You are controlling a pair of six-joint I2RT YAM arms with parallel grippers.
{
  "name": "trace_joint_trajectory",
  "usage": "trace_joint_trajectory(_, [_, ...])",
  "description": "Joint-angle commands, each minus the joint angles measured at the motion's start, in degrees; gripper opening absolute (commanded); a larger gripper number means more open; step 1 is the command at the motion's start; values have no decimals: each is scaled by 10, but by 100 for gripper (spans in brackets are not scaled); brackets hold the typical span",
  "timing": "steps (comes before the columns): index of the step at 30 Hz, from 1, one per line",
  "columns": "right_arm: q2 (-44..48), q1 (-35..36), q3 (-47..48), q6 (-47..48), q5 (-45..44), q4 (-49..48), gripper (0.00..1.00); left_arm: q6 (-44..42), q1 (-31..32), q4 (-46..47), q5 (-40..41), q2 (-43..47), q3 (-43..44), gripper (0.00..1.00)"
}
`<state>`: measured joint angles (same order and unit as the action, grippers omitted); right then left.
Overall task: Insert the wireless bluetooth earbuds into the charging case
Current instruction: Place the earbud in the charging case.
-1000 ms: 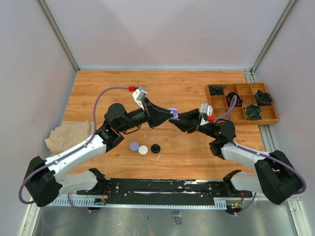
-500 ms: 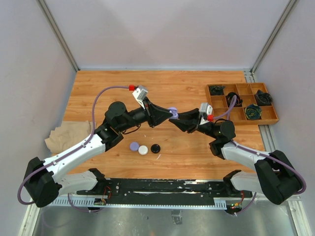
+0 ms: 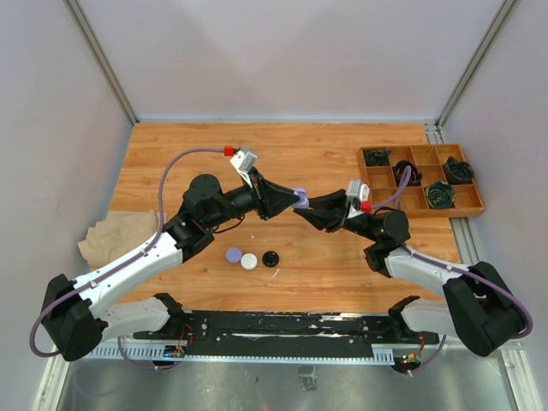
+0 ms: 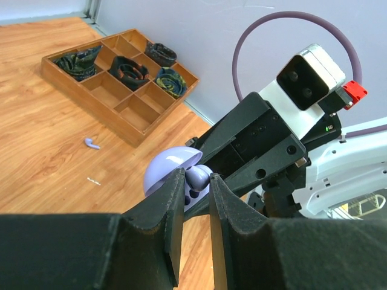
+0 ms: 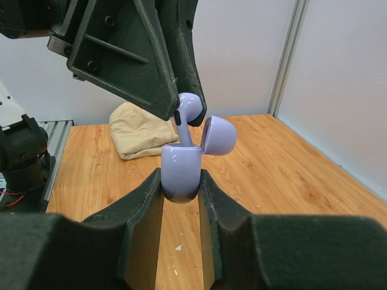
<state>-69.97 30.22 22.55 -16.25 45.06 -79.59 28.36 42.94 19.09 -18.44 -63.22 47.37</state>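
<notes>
My right gripper (image 5: 180,175) is shut on the body of a lavender charging case (image 5: 180,168), held upright in the air with its lid (image 5: 219,135) hinged open. My left gripper (image 4: 196,175) is shut on a lavender earbud (image 4: 198,177). In the right wrist view the earbud (image 5: 190,107) is above the case with its stem reaching down into the opening. In the top view both grippers meet at mid-table around the case (image 3: 300,197). A second lavender earbud (image 4: 92,143) lies on the wood near the tray.
A lavender puck (image 3: 234,254), a white puck (image 3: 249,262) and a black puck (image 3: 271,257) sit on the table near the front. A wooden compartment tray (image 3: 419,180) with coiled cables stands at the right. A beige cloth (image 3: 116,235) lies at the left edge.
The left arm has shifted very slightly. Both grippers keep their hold, and the earbud stays at the case opening.
</notes>
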Motion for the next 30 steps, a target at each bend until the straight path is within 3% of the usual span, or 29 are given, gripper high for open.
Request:
trace_joint_trajectory(1, [16,0,5,17,27,-76,1,2,0,-37,18,-4,7,25])
trace_joint_trajectory(9, [15,0,10,25,24,-76,1,12,0,-38,18,5,3,30])
trace_joint_trajectory(22, [15,0,8,26,24,-77,1,8,0,-56,0,24,16,8])
trace_joint_trajectory(30, [17,0,7,29,27,-78,1,-34,0,-146,-13,19,67,5])
